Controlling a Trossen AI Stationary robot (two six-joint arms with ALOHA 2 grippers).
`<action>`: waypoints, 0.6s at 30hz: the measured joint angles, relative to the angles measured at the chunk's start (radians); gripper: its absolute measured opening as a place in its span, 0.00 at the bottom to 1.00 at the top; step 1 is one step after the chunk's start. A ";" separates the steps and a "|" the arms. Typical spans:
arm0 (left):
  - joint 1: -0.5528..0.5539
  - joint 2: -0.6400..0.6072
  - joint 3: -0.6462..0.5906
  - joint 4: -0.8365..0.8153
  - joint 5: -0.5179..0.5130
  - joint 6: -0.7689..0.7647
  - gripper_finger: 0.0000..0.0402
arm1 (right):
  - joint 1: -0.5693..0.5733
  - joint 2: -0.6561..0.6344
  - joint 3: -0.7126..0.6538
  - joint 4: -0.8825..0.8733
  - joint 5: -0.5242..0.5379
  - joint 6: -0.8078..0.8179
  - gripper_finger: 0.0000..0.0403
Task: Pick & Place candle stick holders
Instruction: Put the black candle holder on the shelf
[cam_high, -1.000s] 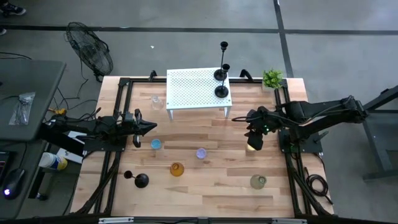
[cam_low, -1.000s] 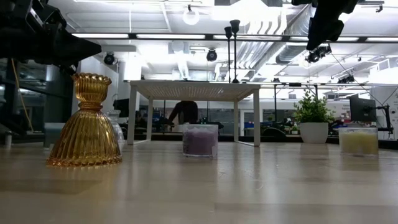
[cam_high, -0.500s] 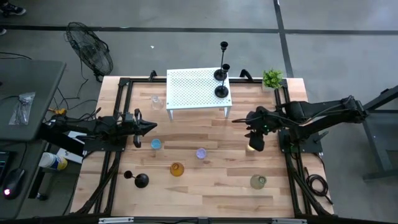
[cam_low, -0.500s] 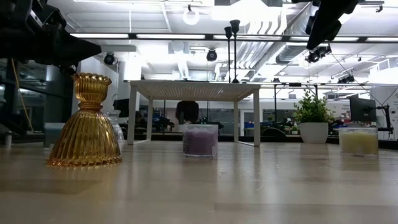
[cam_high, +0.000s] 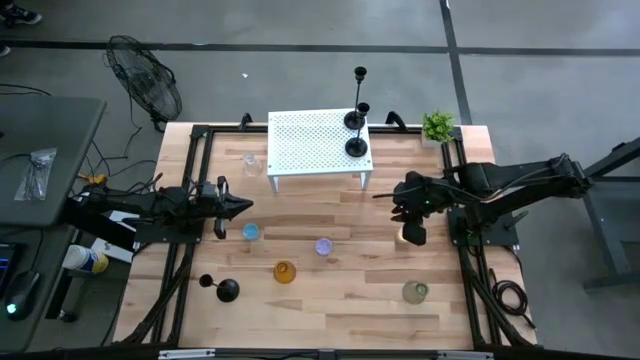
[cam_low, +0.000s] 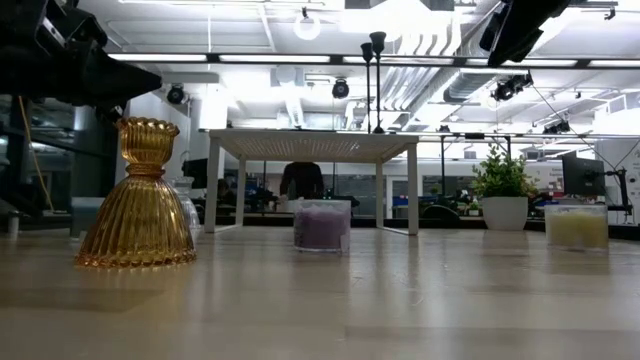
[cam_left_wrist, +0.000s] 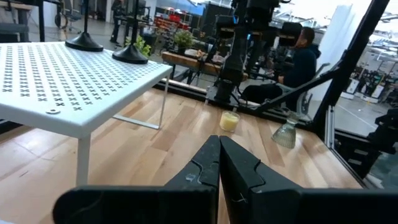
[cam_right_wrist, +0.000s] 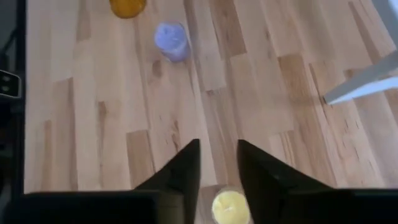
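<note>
Two black candlesticks (cam_high: 356, 134) stand on their round bases at the right end of a white perforated stand (cam_high: 310, 146). A third black candlestick (cam_high: 224, 290) is on the table at the near left. Glass holders rest on the table: blue (cam_high: 250, 232), purple (cam_high: 323, 246), amber (cam_high: 285, 272), greenish (cam_high: 415, 292), clear (cam_high: 251, 162) and yellow (cam_high: 404, 235). My right gripper (cam_right_wrist: 219, 163) is open and empty, high above the yellow holder (cam_right_wrist: 229, 208); it also shows in the high view (cam_high: 408, 222). My left gripper (cam_high: 243, 205) is shut and empty near the blue holder.
A small green potted plant (cam_high: 437, 126) stands at the far right corner. Black frame rails (cam_high: 190, 170) run along the table's sides. A fan (cam_high: 145, 78) stands on the floor beyond the far left. A person (cam_left_wrist: 305, 59) is behind the table.
My right gripper has risen above the yellow holder, which stays on the table.
</note>
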 joint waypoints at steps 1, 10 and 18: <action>0.000 0.000 0.000 -0.001 0.012 0.000 0.00 | 0.000 0.000 0.000 0.008 -0.005 0.000 0.17; 0.000 0.000 0.044 -0.101 0.090 0.040 0.00 | 0.000 0.000 0.000 0.043 -0.111 0.000 0.08; 0.000 0.000 0.194 -0.328 0.098 0.070 0.04 | 0.000 0.000 0.000 0.194 -0.228 0.003 0.08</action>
